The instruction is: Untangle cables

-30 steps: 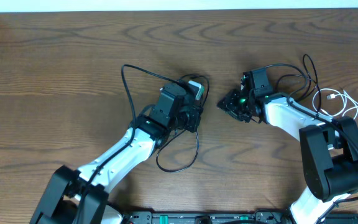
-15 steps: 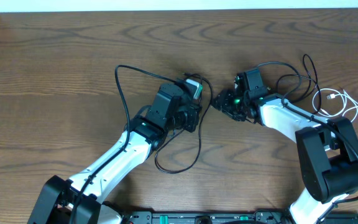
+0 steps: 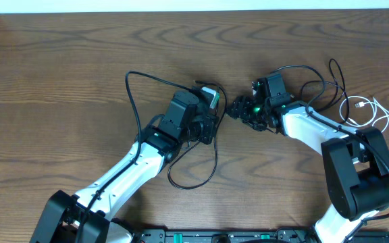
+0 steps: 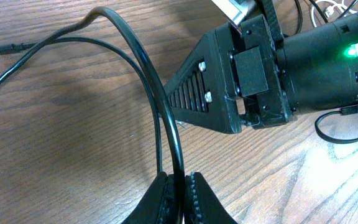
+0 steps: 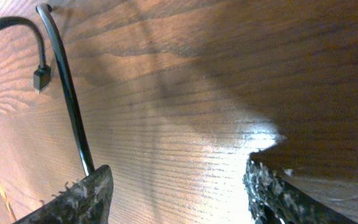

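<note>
The left tool [image 4: 178, 186] is clenched on the black cord [image 4: 166, 121], one strand of which is pinched between its fingertips and is looped over the wooden surface [image 3: 59, 61] to the left of and below that tool. The right tool [image 5: 176, 186] is seen just right of the left tool, facing it, with fingers spread wide and nothing held between them. Further black cords [image 3: 323, 84] are piled well to the right of the left tool, and the white cord [image 3: 373, 108] is coiled farther right again
</note>
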You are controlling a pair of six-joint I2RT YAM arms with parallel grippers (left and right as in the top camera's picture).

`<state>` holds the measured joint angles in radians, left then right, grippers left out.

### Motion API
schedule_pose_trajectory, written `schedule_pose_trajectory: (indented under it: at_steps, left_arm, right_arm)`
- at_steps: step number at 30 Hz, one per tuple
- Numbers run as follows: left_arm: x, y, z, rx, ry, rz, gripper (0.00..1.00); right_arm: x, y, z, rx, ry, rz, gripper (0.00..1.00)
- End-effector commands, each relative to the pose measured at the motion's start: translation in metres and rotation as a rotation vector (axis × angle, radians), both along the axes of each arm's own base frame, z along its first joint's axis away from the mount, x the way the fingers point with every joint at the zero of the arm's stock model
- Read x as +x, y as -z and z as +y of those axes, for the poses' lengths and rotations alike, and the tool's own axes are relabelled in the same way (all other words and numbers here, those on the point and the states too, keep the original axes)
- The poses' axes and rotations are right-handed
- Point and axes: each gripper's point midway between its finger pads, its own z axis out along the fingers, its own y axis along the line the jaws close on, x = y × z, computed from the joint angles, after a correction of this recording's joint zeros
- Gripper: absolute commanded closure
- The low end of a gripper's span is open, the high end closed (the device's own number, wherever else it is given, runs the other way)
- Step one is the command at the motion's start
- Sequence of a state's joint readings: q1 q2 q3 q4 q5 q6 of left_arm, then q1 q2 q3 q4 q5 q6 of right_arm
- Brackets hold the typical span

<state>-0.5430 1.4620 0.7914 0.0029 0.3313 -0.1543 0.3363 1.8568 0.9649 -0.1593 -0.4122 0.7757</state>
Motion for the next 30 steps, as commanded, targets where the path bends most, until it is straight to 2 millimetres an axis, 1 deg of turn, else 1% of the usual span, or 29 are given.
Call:
schedule_pose_trajectory:
  at_steps: [1,4,7,10,13,18,23,24,26,30]
  left_arm:
    - [0.002,-0.003,0.004,0.003,-0.015,-0.009,0.89]
    - [0.004,0.000,0.008,0.022,-0.034,-0.012,0.89]
    - [0.005,0.002,0.012,0.044,-0.054,-0.011,0.89]
    - [0.005,0.002,0.012,0.041,-0.055,-0.009,0.89]
    - [0.006,0.002,0.013,0.028,-0.077,0.007,0.89]
    - [0.009,0.002,0.017,0.019,-0.101,0.018,0.89]
    - [0.011,0.003,0.022,0.001,-0.143,0.044,0.89]
    - [0.012,0.003,0.023,-0.007,-0.157,0.053,0.89]
    - [0.013,0.003,0.024,-0.010,-0.163,0.057,0.89]
    - [0.013,0.004,0.027,-0.006,-0.171,0.064,0.89]
  right_arm:
    - [-0.029,0.050,-0.025,-0.142,0.011,0.110,0.33]
    - [-0.030,0.048,-0.020,-0.118,-0.012,0.108,0.34]
    - [-0.031,0.040,-0.005,-0.044,-0.093,0.076,0.35]
    - [-0.034,0.037,0.002,-0.002,-0.120,0.081,0.34]
    - [-0.038,0.039,0.005,0.010,-0.133,0.091,0.34]
    - [-0.043,0.042,0.018,0.083,-0.194,0.096,0.33]
    - [-0.047,0.053,0.024,0.124,-0.212,0.125,0.33]
    - [-0.047,0.051,0.032,0.176,-0.255,0.104,0.35]
    - [-0.047,0.046,0.039,0.229,-0.294,0.080,0.36]
    - [-0.046,0.042,0.039,0.258,-0.314,0.064,0.34]
